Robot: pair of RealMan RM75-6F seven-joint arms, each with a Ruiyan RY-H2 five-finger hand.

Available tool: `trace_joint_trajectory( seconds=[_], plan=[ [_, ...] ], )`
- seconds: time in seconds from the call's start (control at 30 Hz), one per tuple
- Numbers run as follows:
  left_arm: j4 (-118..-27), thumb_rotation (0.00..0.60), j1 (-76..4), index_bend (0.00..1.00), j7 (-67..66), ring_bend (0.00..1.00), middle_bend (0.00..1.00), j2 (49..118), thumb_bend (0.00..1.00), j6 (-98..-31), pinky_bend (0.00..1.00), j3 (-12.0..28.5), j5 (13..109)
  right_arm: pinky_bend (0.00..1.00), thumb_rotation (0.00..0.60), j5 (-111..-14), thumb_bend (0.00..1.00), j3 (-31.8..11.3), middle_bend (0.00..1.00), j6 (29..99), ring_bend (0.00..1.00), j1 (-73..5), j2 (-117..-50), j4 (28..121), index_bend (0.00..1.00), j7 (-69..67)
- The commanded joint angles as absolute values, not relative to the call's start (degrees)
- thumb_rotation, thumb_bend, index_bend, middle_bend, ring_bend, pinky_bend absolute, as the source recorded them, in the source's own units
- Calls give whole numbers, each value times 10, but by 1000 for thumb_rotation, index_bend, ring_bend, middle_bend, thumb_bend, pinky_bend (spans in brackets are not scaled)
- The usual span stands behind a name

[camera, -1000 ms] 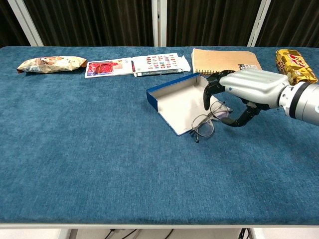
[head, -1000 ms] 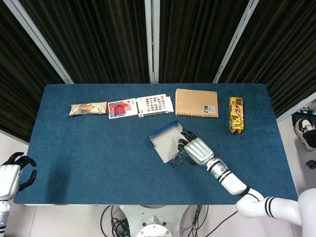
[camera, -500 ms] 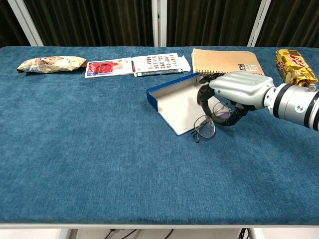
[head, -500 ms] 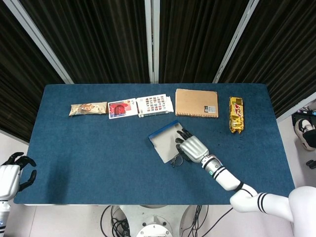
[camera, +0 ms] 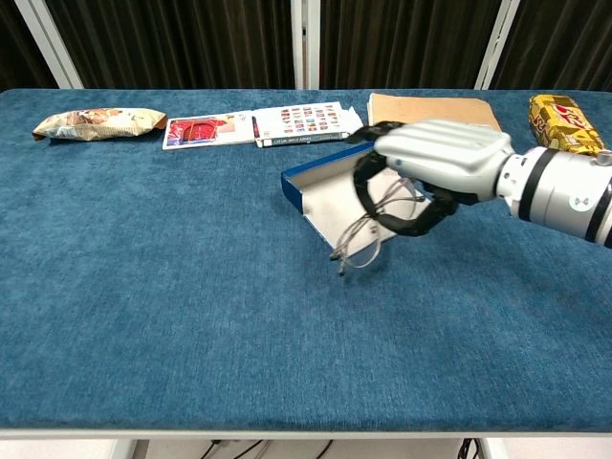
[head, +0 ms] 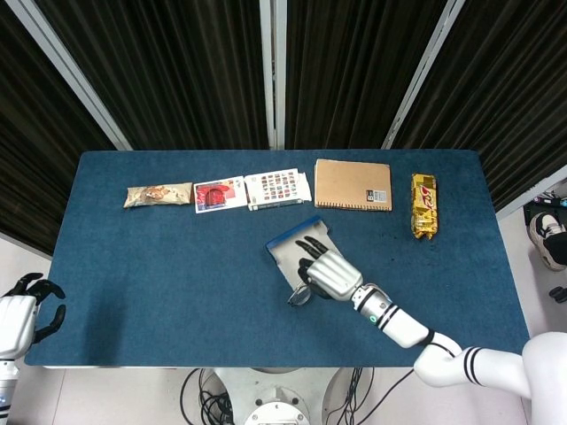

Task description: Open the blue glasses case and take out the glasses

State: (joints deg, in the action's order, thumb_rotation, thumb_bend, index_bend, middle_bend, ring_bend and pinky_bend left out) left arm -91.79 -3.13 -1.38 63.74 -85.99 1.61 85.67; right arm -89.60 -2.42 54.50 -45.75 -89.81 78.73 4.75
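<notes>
Fingers (camera: 368,191) curled round glasses (camera: 361,244) above case (camera: 320,196)

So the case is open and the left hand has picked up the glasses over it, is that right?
Not quite: it is the right hand that holds the glasses, as the chest view shows. The left hand sits off the table's near left corner. The blue glasses case is indeed open.
</notes>
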Motion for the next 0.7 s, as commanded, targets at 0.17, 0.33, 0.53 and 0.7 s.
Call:
trace_joint_trajectory(
  seconds=[0.17, 0.33, 0.53, 0.7],
  plan=[
    [-916, 600, -31, 489, -11, 210, 414, 638, 396, -860, 523, 16, 857, 0, 600, -883, 445, -63, 344, 476, 0, -526, -961, 781, 778, 88],
    [-914, 600, -31, 490, -9, 210, 414, 638, 396, -861, 523, 16, 857, 0, 600, -838, 356, -79, 212, 426, 0, -553, -992, 775, 350, 161],
    [-914, 600, -31, 490, -8, 210, 414, 638, 396, -861, 523, 16, 858, 0, 600, -788, 294, -77, 6, 448, 0, -528, -957, 834, 0, 237],
    [-915, 600, -32, 490, -8, 210, 413, 638, 395, -859, 523, 16, 858, 0, 600, -787, 294, -60, 19, 563, 0, -452, -865, 929, 0, 276]
  ],
)
